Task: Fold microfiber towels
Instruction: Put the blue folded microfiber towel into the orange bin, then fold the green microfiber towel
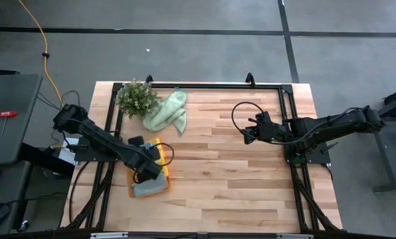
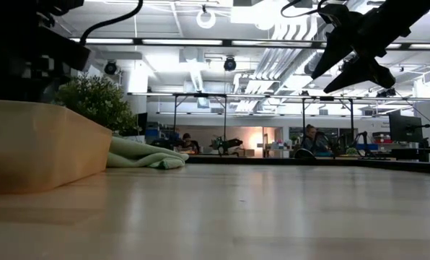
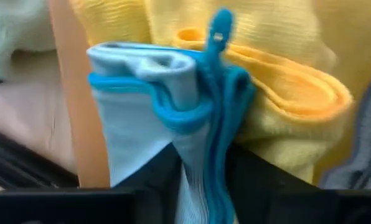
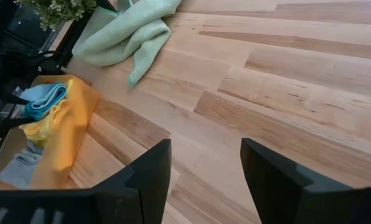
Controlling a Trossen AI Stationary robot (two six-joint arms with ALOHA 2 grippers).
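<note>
Grey floor (image 1: 185,46) — ceiling lights (image 2: 164,41) (lit)

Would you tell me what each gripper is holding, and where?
Left gripper: blue towel sits bunched between its fingers, grip unclear. Right gripper: open, holding nothing.

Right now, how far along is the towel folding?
Not done yet: folded blue towel and yellow towel sit in the orange tray. In hand: the left pincer is over that tray, right at the blue towel. Left: the green towel lies crumpled beside the plant; the right pincer waits open above the table.
</note>
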